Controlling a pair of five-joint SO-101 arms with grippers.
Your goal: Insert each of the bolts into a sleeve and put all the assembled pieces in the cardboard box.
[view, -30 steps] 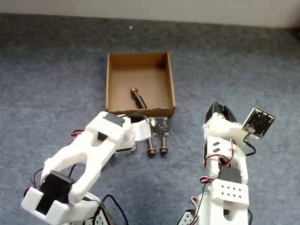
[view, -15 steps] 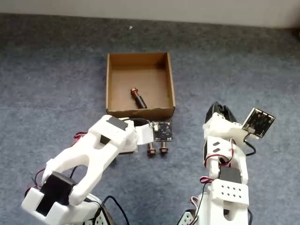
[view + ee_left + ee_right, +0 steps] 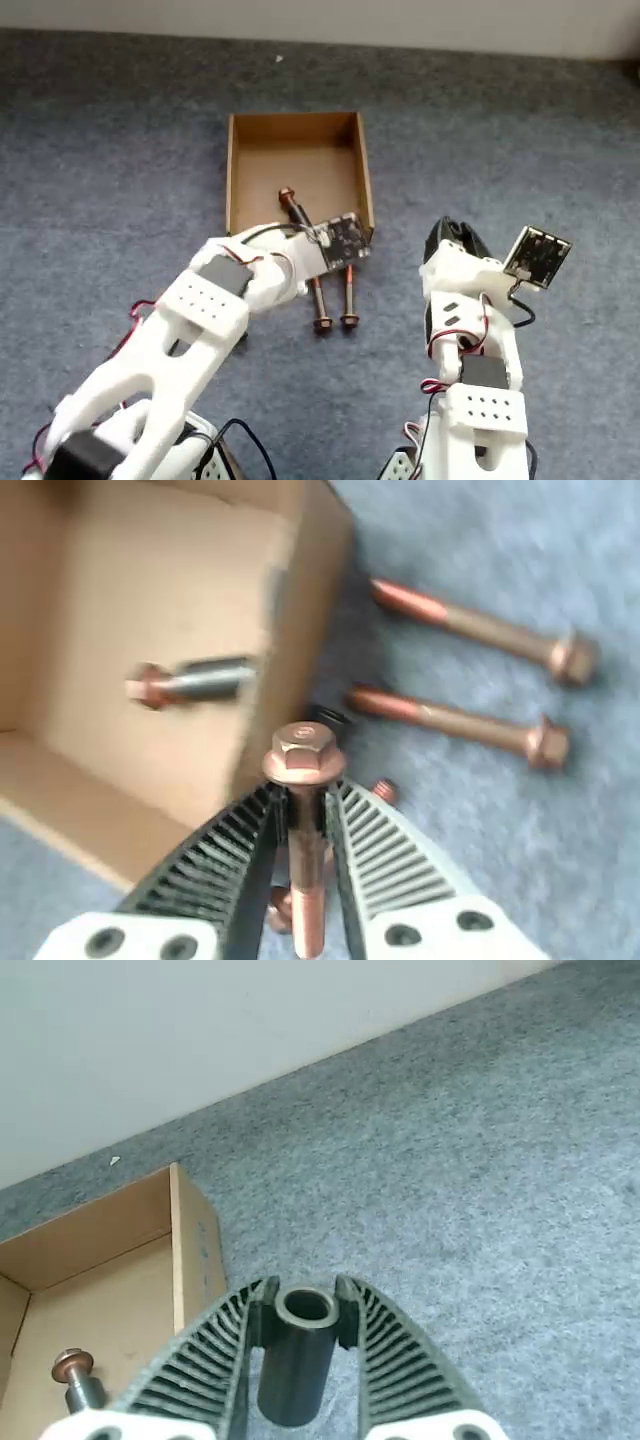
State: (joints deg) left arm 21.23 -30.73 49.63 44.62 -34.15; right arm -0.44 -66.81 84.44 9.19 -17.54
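Observation:
My left gripper [image 3: 303, 792] is shut on a copper bolt [image 3: 303, 755], head up, just outside the near wall of the cardboard box [image 3: 300, 630]. Inside the box [image 3: 245, 175] lies one bolt in a dark sleeve [image 3: 294, 209], which also shows in the left wrist view [image 3: 190, 680]. Two loose copper bolts [image 3: 321, 300] [image 3: 348, 295] lie side by side on the carpet under the left wrist. My right gripper [image 3: 300, 1295] is shut on a dark sleeve [image 3: 298, 1360] with its bore facing up, and it hangs to the right of the box [image 3: 185, 1235].
Grey carpet [image 3: 520, 130] covers the whole work area, with a pale wall along its far edge [image 3: 200, 1040]. The right arm [image 3: 470, 330] stands at the lower right, and the left arm [image 3: 190, 330] crosses from the lower left.
The left arm has swung up and toward the box's near wall with its bolt, uncovering more of the two bolts on the carpet. The right arm shifted slightly left.

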